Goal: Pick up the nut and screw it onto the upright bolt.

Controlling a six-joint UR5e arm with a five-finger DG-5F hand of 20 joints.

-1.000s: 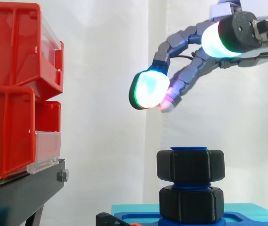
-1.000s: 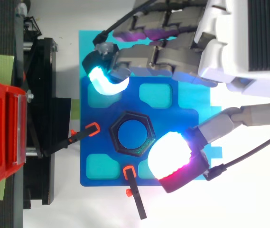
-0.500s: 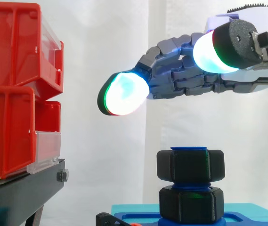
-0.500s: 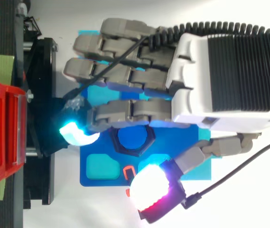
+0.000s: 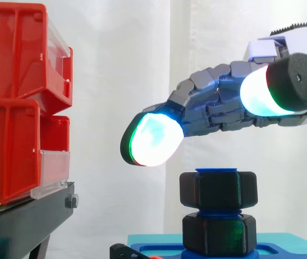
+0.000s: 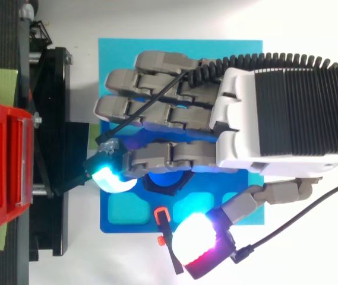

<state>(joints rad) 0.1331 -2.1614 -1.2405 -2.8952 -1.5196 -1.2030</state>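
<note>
No legible text, number, label or sign is recorded on the red bins [image 5: 13,102] at nine o'clock in the side view, on the nut [image 5: 218,190], or on the blue base [image 5: 288,250].

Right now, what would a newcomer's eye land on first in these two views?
The hand reaches in from the right with its fingers nearly straight. Its big glowing pads hover above the upper nut without touching it. That black nut sits at the top of the blue bolt, with a lower nut beneath it. On the left, red bins are stacked on a black stand.
</note>
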